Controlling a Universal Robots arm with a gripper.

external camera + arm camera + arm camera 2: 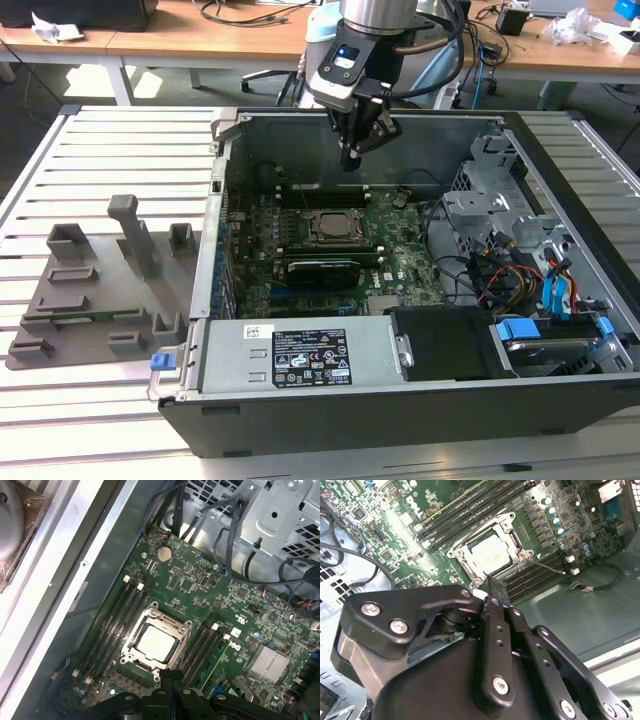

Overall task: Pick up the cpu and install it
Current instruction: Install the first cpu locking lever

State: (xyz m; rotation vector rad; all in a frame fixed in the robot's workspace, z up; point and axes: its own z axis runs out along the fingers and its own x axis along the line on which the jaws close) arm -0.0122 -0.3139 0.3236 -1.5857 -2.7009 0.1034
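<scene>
Cpu [156,645] lies flat inside the socket frame [150,614] on the motherboard [200,580], pale metal top up, edges square to the frame. Nothing is on top of it. In the second wrist view a thin lever [547,567] runs out from one corner of the frame.

Edges: rows of dark memory slots [116,625] flank the frame on two opposite sides, close to it and parallel. In the exterior view a long black card [325,270] lies just on the near side of the socket. The case's back wall [300,150] stands beyond it. The drive cage [480,200] and a bundle of cables [500,275] crowd the exterior view's right. The power supply [300,355] closes the near edge.

Open room: the case is lidless and only the closed gripper hangs above the socket. The tightest side is the back wall.

Gripper [350,162]: it hangs inside the case opening, above the board and well apart from the cpu, roughly over the socket. The arm comes down from over the back wall and the wrist points downward. In both wrist views the two fingertips [165,672] are pressed together with nothing between them, and the tip lines up near the frame's edge.

Outside the case: a grey moulded fixture [100,290] sits on the slatted table [100,150] at the exterior view's left.
</scene>
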